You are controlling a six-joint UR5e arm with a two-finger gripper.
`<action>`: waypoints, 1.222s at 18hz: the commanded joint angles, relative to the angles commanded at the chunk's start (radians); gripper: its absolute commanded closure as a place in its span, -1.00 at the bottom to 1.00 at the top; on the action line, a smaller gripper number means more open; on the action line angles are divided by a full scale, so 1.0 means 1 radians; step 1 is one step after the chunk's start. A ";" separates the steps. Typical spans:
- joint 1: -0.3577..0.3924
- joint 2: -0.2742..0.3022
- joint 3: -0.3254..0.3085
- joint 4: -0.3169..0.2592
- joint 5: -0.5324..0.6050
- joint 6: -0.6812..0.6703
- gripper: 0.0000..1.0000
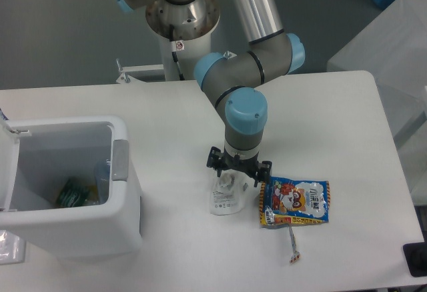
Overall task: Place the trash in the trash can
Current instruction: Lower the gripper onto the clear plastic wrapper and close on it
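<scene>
The gripper is positioned directly over the top end of the whitish translucent pouch, pointing down. Its fingers are spread wide to either side of the pouch top; nothing is seen held. Whether the pouch is touched cannot be told. The blue-and-orange snack packet is laid flat on the white table, just right of the pouch. The thin short stick is found below the packet, near its lower edge. The white trash can is set well left of the pouch, lid open, grey latch tab facing the pouch. Greenish items are seen inside it.
</scene>
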 joint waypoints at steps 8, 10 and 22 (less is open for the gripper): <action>-0.002 -0.011 0.003 0.003 0.002 -0.005 -0.69; -0.002 -0.011 0.003 0.005 0.002 -0.005 -0.47; -0.002 -0.003 0.005 0.002 0.003 -0.005 0.73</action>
